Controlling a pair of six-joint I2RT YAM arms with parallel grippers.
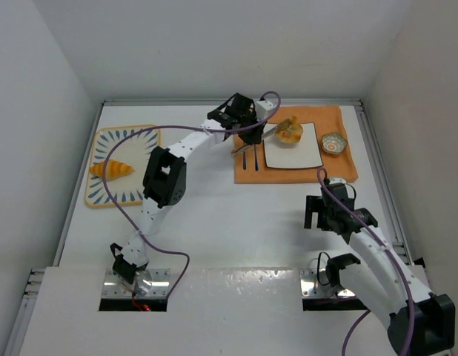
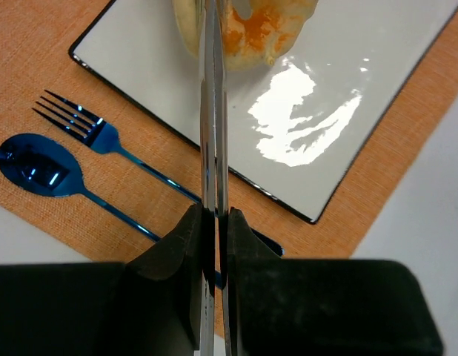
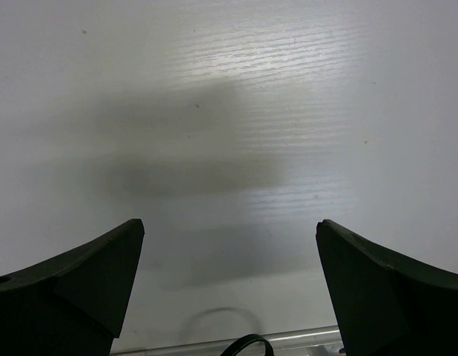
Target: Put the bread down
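The bread point(image 2: 251, 30) is already over the white plate point(image 2: 392, 44) on the orange mat point(image 2: 36, 74), at the plate's far edge, nipped in the tips of metal tongs point(image 2: 213, 111). The left pincer point(image 2: 216, 222) is clamped tight on those tongs. I can't tell whether the bread rests on the plate or hangs just above it. To my eye only the letting go and drawing back remain. The right pincer point(image 3: 229, 252) hangs with its jaws apart, holding nothing, over bare counter point(image 3: 229, 111).
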